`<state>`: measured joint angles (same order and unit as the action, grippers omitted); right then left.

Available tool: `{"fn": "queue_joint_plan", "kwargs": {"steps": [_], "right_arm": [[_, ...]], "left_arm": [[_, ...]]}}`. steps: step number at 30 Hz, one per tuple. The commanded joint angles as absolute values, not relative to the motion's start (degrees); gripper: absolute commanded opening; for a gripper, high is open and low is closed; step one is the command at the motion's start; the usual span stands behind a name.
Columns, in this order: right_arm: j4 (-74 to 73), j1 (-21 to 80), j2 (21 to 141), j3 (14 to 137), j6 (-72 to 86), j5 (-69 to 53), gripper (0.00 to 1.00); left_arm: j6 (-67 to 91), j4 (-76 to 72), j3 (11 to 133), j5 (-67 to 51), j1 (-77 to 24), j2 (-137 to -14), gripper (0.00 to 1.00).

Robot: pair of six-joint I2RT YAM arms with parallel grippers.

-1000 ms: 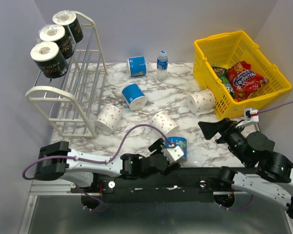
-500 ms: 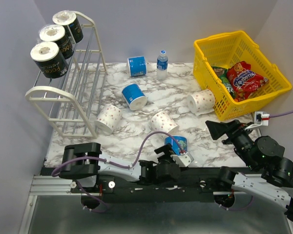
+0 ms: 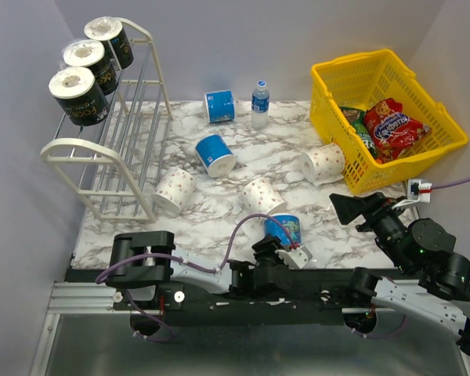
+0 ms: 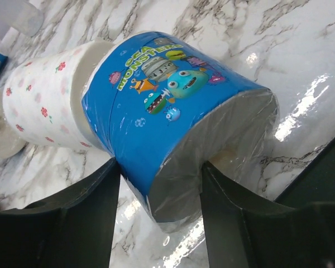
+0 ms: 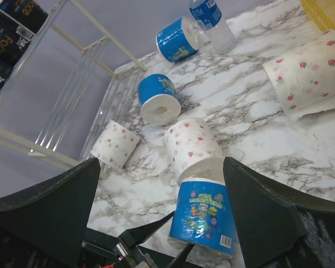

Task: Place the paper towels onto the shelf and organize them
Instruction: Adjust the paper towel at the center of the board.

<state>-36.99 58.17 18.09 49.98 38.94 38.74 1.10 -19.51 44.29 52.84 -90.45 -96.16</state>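
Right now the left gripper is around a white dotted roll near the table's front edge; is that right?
No: the left wrist view shows the left gripper around the blue Sea Monsters roll, near the table's front edge.

Bright, even light; table glare beside the blue roll.

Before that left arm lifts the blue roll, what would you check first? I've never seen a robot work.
1. Left fingers against both sides of the blue roll: ok.
2. Grip firm enough to lift: cannot tell.
3. Dotted roll apart from it: cannot tell, it lies very close behind.
4. Free room on the shelf below the three black rolls: ok.
5. Right fingers open, empty, off to the side: ok.
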Motion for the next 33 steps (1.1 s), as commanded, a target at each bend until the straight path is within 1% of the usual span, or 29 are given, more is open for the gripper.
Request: {"fn": "queue_joint_plan", "kwargs": {"steps": [1,4,5,6,8,9,10,11,12,13,14,15,21,24,28,31,32,33], "right_arm": [[-36.56,58.54,17.67,50.18,38.76,41.05,1.0],[-36.56,58.62,17.58,50.36,38.32,40.43,1.0],[-36.74,58.54,17.49,50.36,38.41,40.26,1.0],[-36.74,58.62,17.4,50.36,38.5,40.08,1.0],[-36.74,58.62,17.05,50.27,38.85,39.55,1.0],[-36.83,58.54,16.79,50.27,38.85,39.29,1.0],[-36.74,58.62,16.61,50.19,38.85,38.85,1.0],[-36.83,58.62,16.61,50.1,38.93,38.59,1.0],[-36.91,58.54,16.52,50.01,38.94,38.24,1.0],[-37.0,58.62,16.44,49.84,38.94,37.54,1.0],[-37.09,58.54,16.44,49.75,39.11,37.18,1.0],[-37.35,58.62,16.44,49.66,39.2,36.66,1.0],[-37.7,58.54,16.35,49.04,40.69,33.75,1.0],[-38.49,58.54,16.35,49.3,40.87,32.96,1.0],[-39.02,58.54,16.26,49.04,41.13,33.31,1.0],[-38.59,58.54,16.26,48.87,41.05,33.4,1.0],[-38.67,58.62,16.43,48.87,40.87,33.4,1.0],[-38.58,58.54,16.52,48.87,40.78,33.49,1.0]], "left_arm": [[4.12,-18.91,44.91,56.69,-90.79,-93.79,0.56],[7.63,-12.06,46.4,54.85,-91.14,-88.43,0.53],[11.21,-9.52,47.02,54.76,-91.06,-85.29,0.51],[12.64,-4.36,47.72,54.49,-91.05,-83.6,0.51],[17.45,0.5,50.52,53.18,-90.97,-79.48,0.5],[19.4,8.62,52.1,53.17,-90.79,-78.32,0.5],[21.77,12.44,55.25,52.74,-90.62,-77.35,0.5],[23.54,15.79,56.76,49.43,-90.01,-75.52,0.5],[29.12,23.74,58.34,47.57,-87.82,-74.98,0.5],[31.62,27.12,60.8,45.81,-86.5,-74.45,0.49],[33.99,30.29,61.43,40.31,-84.48,-73.31,0.47],[38.28,34.76,61.61,37.38,-80.29,-72.78,0.46],[42.89,40.16,57.57,26.84,-69.54,-66.81,0.42],[43.86,39.82,53.97,23.39,-64.79,-62.85,0.42],[43.86,41.39,51.51,20.22,-60.04,-61.79,0.42],[43.68,41.75,50.45,19.43,-57.4,-63.45,0.46],[43.77,41.84,50.45,19.08,-57.04,-64.68,0.52],[44.2,42.18,50.45,19.25,-56.52,-65.21,0.56]]}}
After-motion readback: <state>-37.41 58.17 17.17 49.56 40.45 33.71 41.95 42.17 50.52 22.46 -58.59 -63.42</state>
